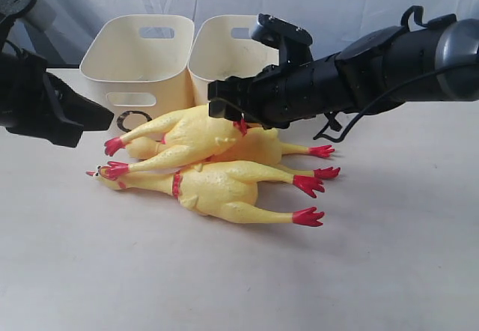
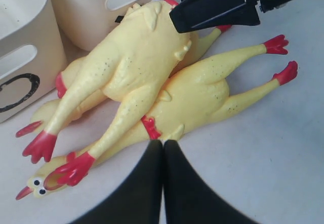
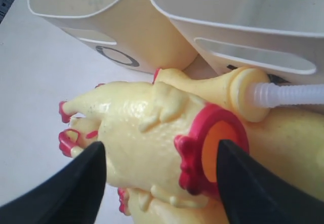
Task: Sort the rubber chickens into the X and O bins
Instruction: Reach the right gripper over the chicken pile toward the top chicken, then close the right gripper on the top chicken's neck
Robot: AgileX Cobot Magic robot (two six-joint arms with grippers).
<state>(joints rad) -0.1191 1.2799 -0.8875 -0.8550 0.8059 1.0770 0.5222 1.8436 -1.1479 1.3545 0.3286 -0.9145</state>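
Right pincer (image 3: 161,153), spread wide, straddles the headless rubber chicken (image 1: 191,132) at its red-rimmed neck. It lies atop two other rubber chickens (image 1: 224,189) mid-bench (image 1: 374,271), just before the O bin (image 1: 135,76). Left pincer (image 2: 163,145) hovers nearby, pressed together.

Three yellow rubber plucked-chicken toys (image 1: 258,147) lie piled just before two cream plastic tubs (image 1: 206,84), the left tub (image 1: 101,91) bearing a black O. The topmost chicken (image 1: 191,132) is headless, its red-rimmed neck hole facing right. The front chicken (image 1: 224,189) lies with its head pointing left.

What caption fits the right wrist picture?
The right end effector, open, straddles the headless rubber chicken near the O bin.
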